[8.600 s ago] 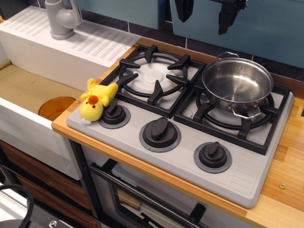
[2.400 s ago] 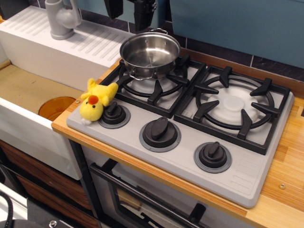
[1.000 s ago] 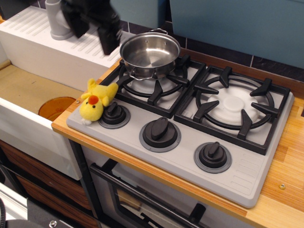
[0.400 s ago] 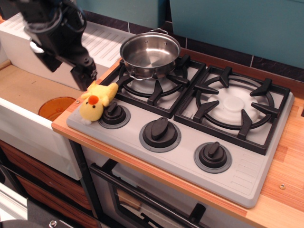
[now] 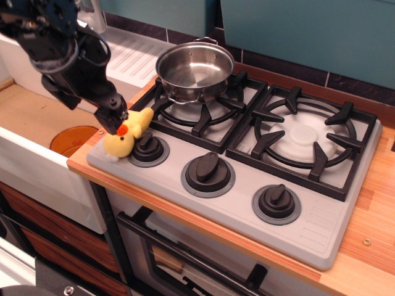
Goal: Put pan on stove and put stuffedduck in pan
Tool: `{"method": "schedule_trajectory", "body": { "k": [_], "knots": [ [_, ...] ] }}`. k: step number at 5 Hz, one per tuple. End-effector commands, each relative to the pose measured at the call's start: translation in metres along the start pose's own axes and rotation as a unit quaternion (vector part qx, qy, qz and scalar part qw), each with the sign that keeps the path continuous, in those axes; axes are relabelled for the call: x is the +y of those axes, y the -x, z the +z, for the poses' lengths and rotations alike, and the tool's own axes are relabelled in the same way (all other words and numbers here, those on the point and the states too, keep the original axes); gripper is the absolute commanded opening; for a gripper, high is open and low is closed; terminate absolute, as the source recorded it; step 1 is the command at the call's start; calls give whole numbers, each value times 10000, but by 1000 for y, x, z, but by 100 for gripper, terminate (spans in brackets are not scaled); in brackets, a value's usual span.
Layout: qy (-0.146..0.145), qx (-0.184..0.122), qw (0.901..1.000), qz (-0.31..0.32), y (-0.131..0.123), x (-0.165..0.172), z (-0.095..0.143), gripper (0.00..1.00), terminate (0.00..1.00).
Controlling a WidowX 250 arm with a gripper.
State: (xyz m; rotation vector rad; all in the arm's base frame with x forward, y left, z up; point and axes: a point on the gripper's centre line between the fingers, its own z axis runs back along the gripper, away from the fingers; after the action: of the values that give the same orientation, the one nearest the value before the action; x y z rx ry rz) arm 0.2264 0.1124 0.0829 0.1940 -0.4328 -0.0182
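Observation:
The shiny steel pan (image 5: 195,69) stands empty on the back part of the left burner of the grey stove (image 5: 241,179). The yellow stuffedduck (image 5: 128,134) lies on the stove's front-left corner, against the left knob (image 5: 149,147). My black gripper (image 5: 113,119) has come down from the upper left and its fingertips sit right on the duck's upper left side, covering part of it. I cannot tell whether the fingers are open or closed on the duck.
A white sink (image 5: 37,117) with an orange drain (image 5: 74,139) lies left of the stove, a draining board behind it. The right burner (image 5: 303,137) is bare. Two more knobs (image 5: 208,171) line the stove's front. A wooden counter (image 5: 370,234) runs along the right.
My gripper has dropped from above the draining board down and right onto the duck. Earlier the pan went from the right burner to the left burner. The duck has not moved.

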Motion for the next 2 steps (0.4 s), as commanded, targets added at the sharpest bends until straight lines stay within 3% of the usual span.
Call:
{"method": "schedule_trajectory", "body": {
  "k": [1,2],
  "knots": [
    [-145,-385,9991,88,-3,-2,-24,100,0],
    [-212,-610,9979,63,0,2,-40,100,0]
  ]
}}
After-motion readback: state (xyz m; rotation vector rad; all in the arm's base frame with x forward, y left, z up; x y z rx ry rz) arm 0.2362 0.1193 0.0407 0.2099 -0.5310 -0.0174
